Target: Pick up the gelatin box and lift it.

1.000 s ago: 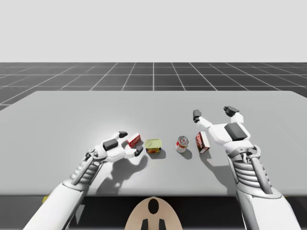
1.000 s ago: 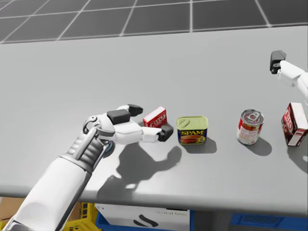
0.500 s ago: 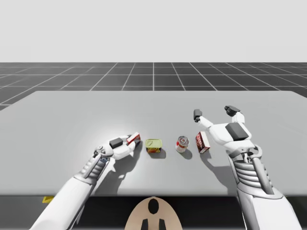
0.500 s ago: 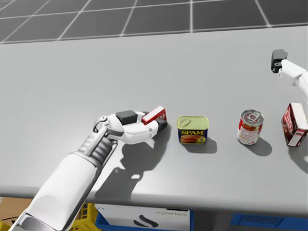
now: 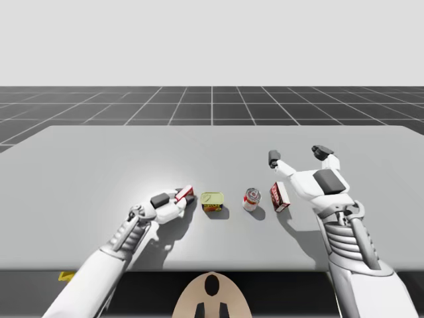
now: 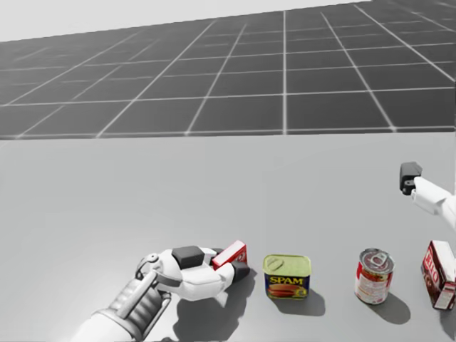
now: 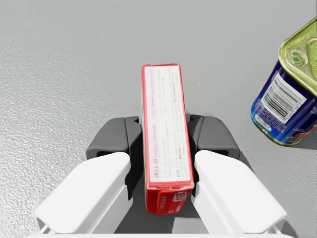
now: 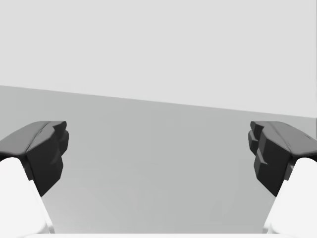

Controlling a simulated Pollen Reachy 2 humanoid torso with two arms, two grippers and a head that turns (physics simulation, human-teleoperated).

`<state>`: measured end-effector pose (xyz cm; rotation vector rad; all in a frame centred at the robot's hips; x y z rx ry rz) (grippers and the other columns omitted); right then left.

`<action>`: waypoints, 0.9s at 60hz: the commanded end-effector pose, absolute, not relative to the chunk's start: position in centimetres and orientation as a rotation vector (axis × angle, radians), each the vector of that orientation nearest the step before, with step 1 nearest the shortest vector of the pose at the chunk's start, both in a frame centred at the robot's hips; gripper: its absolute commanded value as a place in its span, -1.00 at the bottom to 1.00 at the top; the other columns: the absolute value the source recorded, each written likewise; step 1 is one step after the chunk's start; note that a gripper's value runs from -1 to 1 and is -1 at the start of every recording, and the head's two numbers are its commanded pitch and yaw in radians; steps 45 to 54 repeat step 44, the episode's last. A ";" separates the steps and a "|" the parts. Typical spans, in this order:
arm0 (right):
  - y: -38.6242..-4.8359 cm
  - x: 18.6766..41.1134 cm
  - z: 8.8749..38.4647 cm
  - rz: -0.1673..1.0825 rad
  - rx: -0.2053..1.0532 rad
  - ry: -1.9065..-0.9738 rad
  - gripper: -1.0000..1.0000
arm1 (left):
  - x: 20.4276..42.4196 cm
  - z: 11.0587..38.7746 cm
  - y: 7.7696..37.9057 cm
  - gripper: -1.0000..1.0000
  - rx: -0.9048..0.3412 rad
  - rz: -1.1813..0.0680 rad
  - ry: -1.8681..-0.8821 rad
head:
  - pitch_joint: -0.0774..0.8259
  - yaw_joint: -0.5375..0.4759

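Pinching red box (image 7: 164,124) across broad faces, left claw (image 7: 166,145); blue tin (image 7: 287,101) nearby

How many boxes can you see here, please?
2. One red box clamped in my left gripper, beside the flat tin; the other red box beside the round can, near my right gripper.

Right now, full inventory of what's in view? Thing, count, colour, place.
small red cardboard gelatin box: one, red, white side, between the left claw's fingers.
rectangular metal tin: one, yellow-green lid, blue sides, right of that box.
round metal can: one, red-and-white label, right of the tin.
dark red cardboard box: one, dark red and white, right of the can.
flat grey table: one, grey, under all four items.
left claw: one, white, dark pads, shut on the gelatin box.
right claw: one, same colours, open, over the table by the dark red box.
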<state>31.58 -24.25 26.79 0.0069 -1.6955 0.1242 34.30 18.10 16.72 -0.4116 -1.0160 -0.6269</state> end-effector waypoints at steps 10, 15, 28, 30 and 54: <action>-24.4 31.5 26.9 0.123 0.008 -1.699 -1.00 | 33.6 18.4 18.5 1.00 -0.393 -0.621 -1.052 | -0.12 0.43; -24.4 31.5 26.9 0.121 0.008 -1.701 -1.00 | 33.2 20.2 18.6 1.00 -0.363 -0.617 -1.080 | -0.14 0.43; -24.4 31.5 26.9 0.122 0.008 -1.700 -1.00 | 31.8 27.6 19.4 1.00 -0.343 -0.578 -1.229 | -0.17 0.43; -24.4 31.5 26.9 0.122 0.009 -1.701 -1.00 | 31.6 28.6 19.5 1.00 -0.336 -0.577 -1.253 | -0.17 0.44; -24.3 31.5 26.9 0.131 0.015 -1.690 -1.00 | 29.6 36.6 18.7 1.00 -0.245 -0.578 -1.466 | -0.18 0.45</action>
